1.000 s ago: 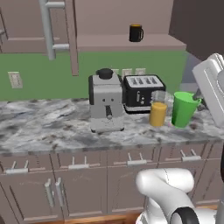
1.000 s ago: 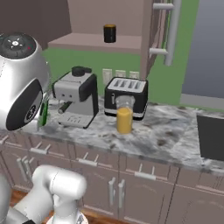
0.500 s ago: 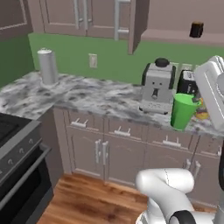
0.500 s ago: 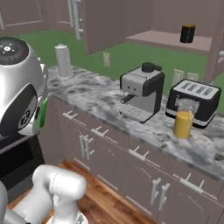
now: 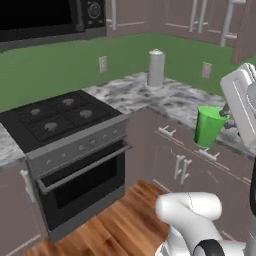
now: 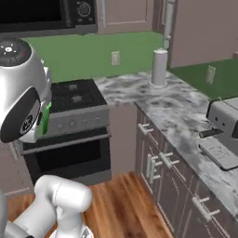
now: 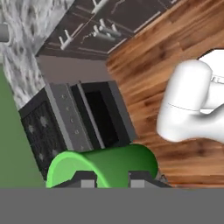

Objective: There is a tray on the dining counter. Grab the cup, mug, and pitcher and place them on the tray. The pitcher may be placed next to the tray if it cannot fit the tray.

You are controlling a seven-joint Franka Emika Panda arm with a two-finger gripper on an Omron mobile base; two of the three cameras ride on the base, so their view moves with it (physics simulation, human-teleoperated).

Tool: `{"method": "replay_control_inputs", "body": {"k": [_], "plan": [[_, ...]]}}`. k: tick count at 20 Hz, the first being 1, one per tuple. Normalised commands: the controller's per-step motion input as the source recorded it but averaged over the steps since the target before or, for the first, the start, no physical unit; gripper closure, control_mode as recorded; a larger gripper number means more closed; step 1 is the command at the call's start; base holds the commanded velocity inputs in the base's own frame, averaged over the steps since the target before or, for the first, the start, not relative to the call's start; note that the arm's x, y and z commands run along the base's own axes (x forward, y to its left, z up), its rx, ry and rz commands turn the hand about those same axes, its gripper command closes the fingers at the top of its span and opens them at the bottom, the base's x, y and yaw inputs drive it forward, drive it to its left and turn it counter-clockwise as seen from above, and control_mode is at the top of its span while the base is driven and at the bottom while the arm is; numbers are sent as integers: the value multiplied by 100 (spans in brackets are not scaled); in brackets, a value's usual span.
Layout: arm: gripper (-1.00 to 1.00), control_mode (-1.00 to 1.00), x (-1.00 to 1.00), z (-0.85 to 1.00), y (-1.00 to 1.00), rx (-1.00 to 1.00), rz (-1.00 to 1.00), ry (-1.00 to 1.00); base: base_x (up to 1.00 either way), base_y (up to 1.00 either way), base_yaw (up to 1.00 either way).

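Gripper (image 7: 107, 178) is clamping the cup (image 7: 103, 167), carrying it in the air with the rim right at the fingertips. Below and beyond the gripper, stove (image 5: 65, 135) and wood floor (image 7: 175, 57) are passing; marbled worktop (image 5: 170, 102) lying behind the cup. Looks like transit: cup grabbed but not yet on the tray; mug and pitcher apparently left to fetch.
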Motion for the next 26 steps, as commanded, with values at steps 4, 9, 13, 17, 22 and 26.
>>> {"method": "replay_control_inputs", "body": {"k": [4, 9, 13, 17, 22, 26], "plan": [[100, 100, 0, 0, 0, 0, 0, 0, -2, 0, 99], [100, 100, 0, 0, 0, 0, 0, 0, -1, 0, 100], [100, 100, 0, 0, 0, 0, 0, 0, 0, 0, 100], [100, 100, 0, 0, 0, 0, 0, 0, 0, 0, 100], [100, 100, 0, 0, 0, 0, 0, 0, 0, 0, 100], [100, 100, 0, 0, 0, 0, 0, 0, 0, 0, 100]]}}
